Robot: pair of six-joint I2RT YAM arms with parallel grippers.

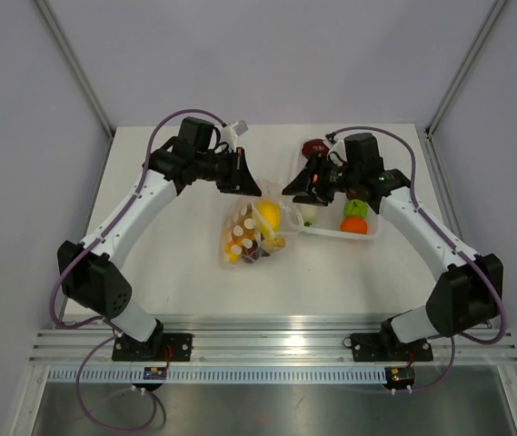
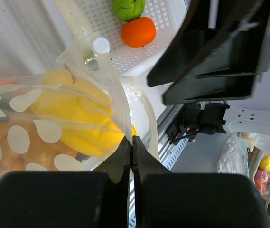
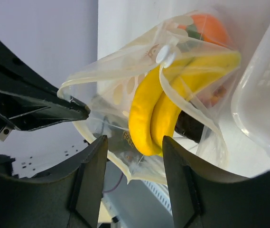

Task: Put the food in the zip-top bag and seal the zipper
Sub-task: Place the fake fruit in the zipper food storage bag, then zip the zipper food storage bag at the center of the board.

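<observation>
Work surface is a white table [image 1: 194, 291], matte, boxed in by pale grey wall panels [image 1: 276, 54] with slanted aluminium struts [image 1: 72, 64] at the two far corners. Both arm bases are bolted to a ribbed aluminium rail [image 1: 276, 345] along the near edge. Mid-table lies the zip-top bag [image 1: 244, 241], its mouth end held up toward the far side; the bananas [image 1: 269, 216] and some orange and red pieces show through the white-blotched film. On the far left of the mouth, the left gripper [image 1: 244, 186] is clenched on the bag's edge, its fingers [image 2: 120, 164] pressed together with film pinched between them. Just right of the mouth, the right gripper [image 1: 299, 193] has its jaws parted and grasps nothing; its wrist view looks between them at the bananas inside the bag. Just right of the bag, a white tray [image 1: 372, 234] holds a green piece [image 1: 355, 208] and an orange piece [image 1: 353, 225]; a dark red piece [image 1: 313, 147] sits farther back
</observation>
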